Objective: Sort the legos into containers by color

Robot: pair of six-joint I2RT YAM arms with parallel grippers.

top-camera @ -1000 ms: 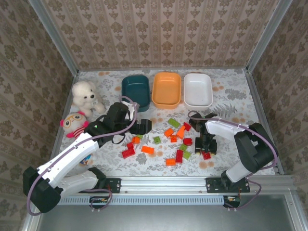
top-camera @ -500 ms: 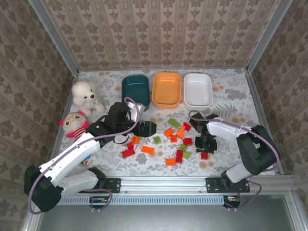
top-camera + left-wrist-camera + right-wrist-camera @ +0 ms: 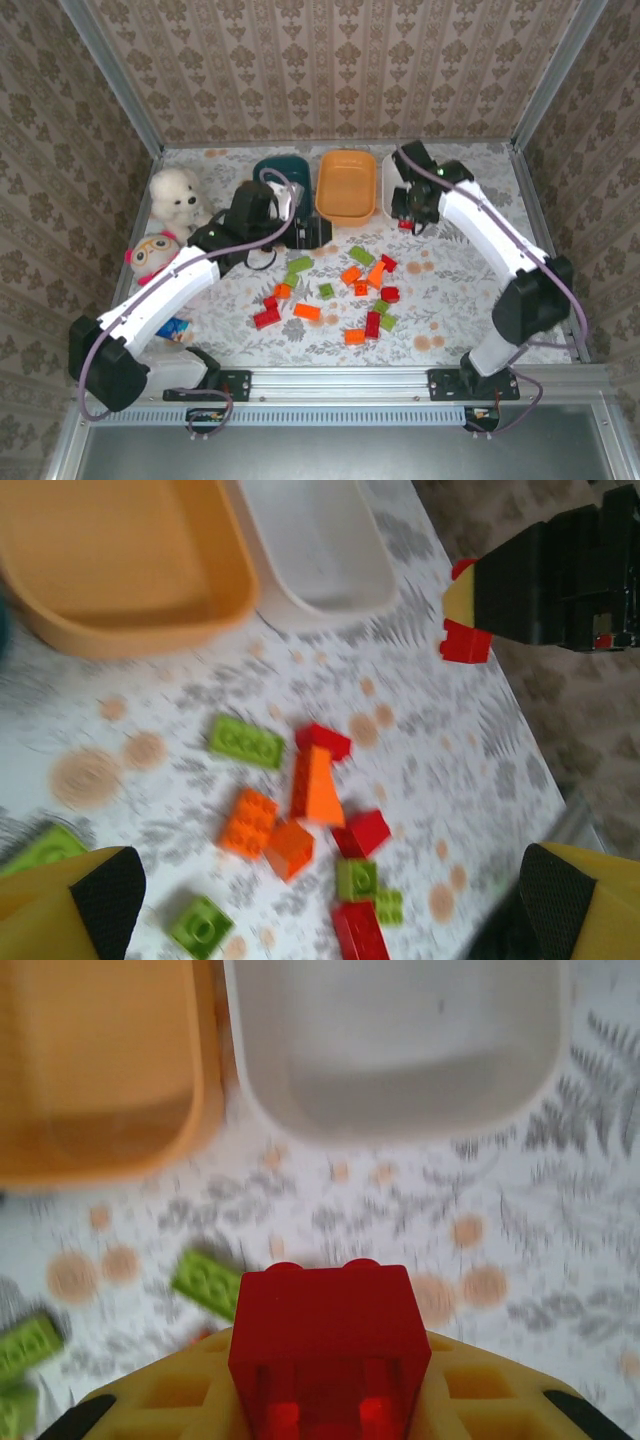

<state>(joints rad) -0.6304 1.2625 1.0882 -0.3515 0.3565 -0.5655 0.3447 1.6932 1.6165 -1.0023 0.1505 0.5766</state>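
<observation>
Red, orange and light green legos (image 3: pixel 340 290) lie scattered on the patterned table in front of three containers: a dark teal tub (image 3: pixel 300 172), an orange tub (image 3: pixel 346 185) and a white tub (image 3: pixel 388 175). My right gripper (image 3: pixel 408 212) hangs at the white tub's near edge, shut on a red brick (image 3: pixel 330 1345) (image 3: pixel 405 224). Ahead of it the right wrist view has the white tub (image 3: pixel 400 1040) and the orange tub (image 3: pixel 100 1060). My left gripper (image 3: pixel 312 232) stands open just in front of the teal tub, nothing between its fingers (image 3: pixel 100 890), above loose bricks (image 3: pixel 320 790).
A white plush bear (image 3: pixel 178 195) and a pink-eared doll (image 3: pixel 155 255) sit along the left side, with a small blue card (image 3: pixel 175 330) near the left arm. Metal-framed walls close in the table. A red brick (image 3: pixel 210 1282) lies just below the right gripper.
The right gripper closed on a red brick at the near right, lifted it and carried it back to the white tub. The left gripper moved back toward the teal tub, still open.
</observation>
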